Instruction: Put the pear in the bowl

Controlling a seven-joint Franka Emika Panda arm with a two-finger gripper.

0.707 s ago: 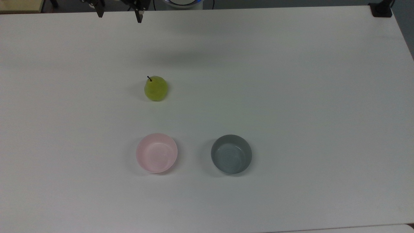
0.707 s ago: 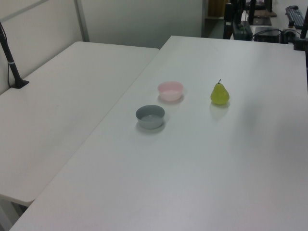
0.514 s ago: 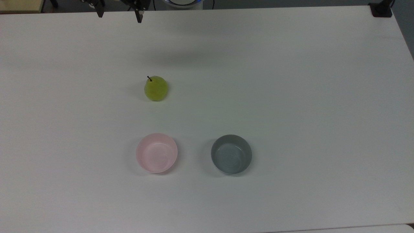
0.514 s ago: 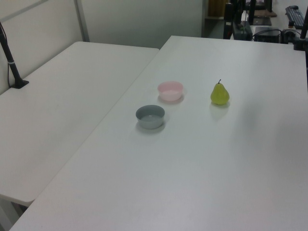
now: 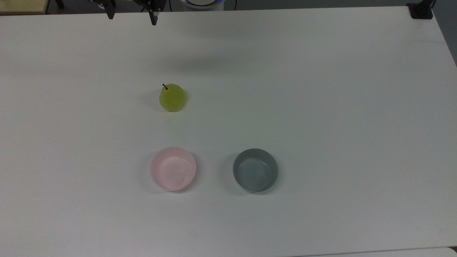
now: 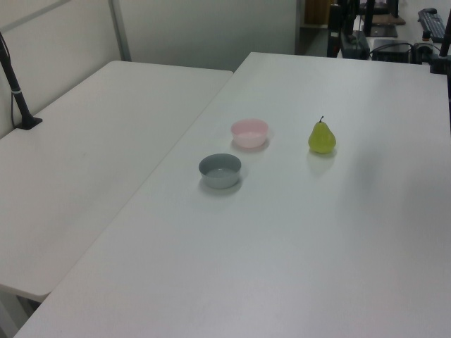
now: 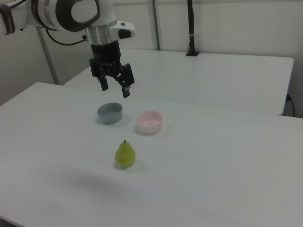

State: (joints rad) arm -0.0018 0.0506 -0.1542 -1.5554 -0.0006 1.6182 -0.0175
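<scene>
In the right view, the small yellow-green pear with a dark stem is standing upright nearest the camera on the white table, untouched. Beyond it, the glossy pale pink round bowl and the grey round bowl are sitting side by side, both holding nothing. The black two-finger gripper is hanging above the table, its fingers spread and gripping nothing.

I can read no text, label, brand, number or sign anywhere here, not on my arm, nor on anything standing on the table.
</scene>
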